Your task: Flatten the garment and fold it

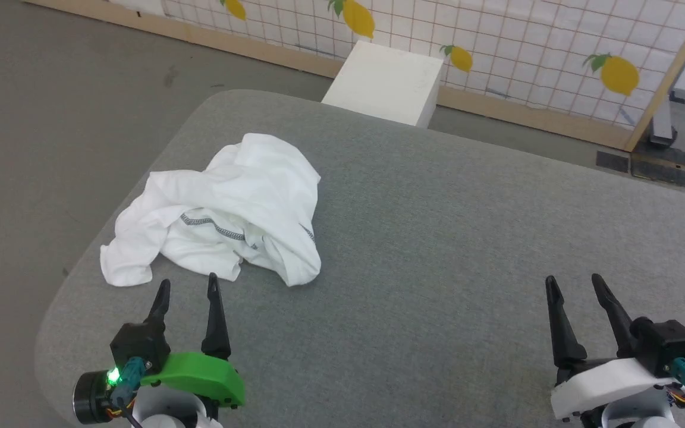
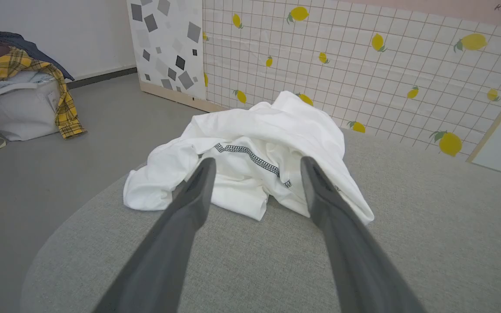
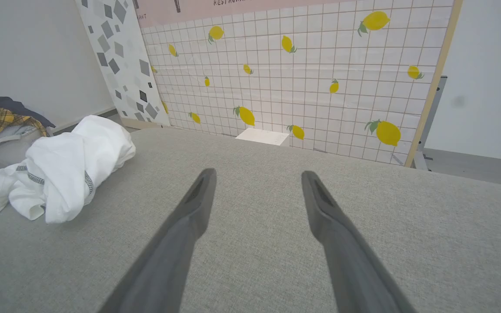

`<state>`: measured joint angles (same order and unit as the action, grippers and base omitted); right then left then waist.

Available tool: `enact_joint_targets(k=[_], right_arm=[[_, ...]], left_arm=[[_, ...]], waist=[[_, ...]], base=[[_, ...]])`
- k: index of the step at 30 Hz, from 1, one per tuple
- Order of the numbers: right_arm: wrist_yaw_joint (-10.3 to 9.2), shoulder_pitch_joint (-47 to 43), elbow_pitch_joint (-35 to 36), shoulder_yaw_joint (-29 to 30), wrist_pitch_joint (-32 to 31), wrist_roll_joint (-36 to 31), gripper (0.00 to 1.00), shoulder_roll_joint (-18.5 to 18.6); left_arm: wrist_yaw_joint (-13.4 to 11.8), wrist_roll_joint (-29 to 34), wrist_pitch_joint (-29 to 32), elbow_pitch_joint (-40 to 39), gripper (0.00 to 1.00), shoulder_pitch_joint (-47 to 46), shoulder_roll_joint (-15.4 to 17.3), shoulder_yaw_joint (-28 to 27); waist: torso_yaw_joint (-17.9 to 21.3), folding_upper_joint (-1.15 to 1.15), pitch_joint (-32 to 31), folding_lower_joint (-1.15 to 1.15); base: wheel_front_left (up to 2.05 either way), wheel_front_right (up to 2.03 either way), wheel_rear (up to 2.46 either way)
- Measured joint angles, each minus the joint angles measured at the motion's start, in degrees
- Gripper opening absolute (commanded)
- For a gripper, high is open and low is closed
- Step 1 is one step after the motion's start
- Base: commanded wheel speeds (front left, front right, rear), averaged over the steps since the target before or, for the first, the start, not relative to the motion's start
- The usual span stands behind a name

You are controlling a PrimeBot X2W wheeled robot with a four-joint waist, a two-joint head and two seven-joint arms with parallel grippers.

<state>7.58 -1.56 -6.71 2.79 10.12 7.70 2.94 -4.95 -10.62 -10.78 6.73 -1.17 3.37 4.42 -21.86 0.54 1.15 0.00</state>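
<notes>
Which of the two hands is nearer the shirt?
The left hand, the one with the green cover: its tips sit just short of the shirt. The right hand, white-covered, is over bare grey surface well to the side.

White garment (image 1: pixel 241 190) with grey zigzag stitching (image 1: pixel 209 224); grey table (image 1: pixel 437 267), lemon-patterned wall (image 1: pixel 527 41).

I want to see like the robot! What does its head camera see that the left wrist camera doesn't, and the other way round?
Head view adds the white box and the open right gripper. Left wrist view adds a yellow plaid shirt heaped on a white bag, and a panel with grey squares. Both share the crumpled white shirt, the grey padded table, the lemon wall and the open left gripper.
</notes>
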Motion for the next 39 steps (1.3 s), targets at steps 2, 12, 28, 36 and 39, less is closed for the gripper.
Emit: enact_joint_targets(k=[2, 12, 28, 36, 39], right_arm=[[0.0, -0.1, -0.1, 0.0, 0.1, 0.2, 1.0, 0.0], [0.0, -1.0, -0.9, 0.1, 1.1, 1.0, 1.0, 0.0], [0.0, -1.2, -1.9, 0.6, 2.6, 2.6, 1.0, 0.0], [0.0, -2.0, -2.0, 0.9, 3.0, 2.7, 1.0, 0.0], [0.0, -2.0, -2.0, 1.0, 3.0, 2.7, 1.0, 0.0]], left_arm=[[-0.2, 0.0, -0.3, 0.1, 1.0, 0.0, 0.0, 0.0], [-0.7, -1.6, -1.4, 0.7, 1.0, 0.0, 0.0, 0.3], [-1.7, -2.0, -3.4, 2.1, 1.0, 0.0, -0.1, 1.5], [-1.7, -2.1, -3.9, 3.0, 1.0, 0.0, -0.1, 1.6], [-1.7, -2.1, -3.9, 3.1, 1.0, 0.0, -0.1, 1.6]], waist=[[-0.7, 0.0, 0.0, 0.0], [-3.7, 0.0, 0.1, 0.0], [-7.7, 0.0, 0.4, 0.0], [-8.9, 0.0, 0.7, 0.0], [-8.9, 0.0, 0.8, 0.0]], base=[[0.0, 0.0, 0.0], [0.0, 0.0, 0.0], [0.0, 0.0, 0.0], [0.0, 0.0, 0.0], [0.0, 0.0, 0.0]])
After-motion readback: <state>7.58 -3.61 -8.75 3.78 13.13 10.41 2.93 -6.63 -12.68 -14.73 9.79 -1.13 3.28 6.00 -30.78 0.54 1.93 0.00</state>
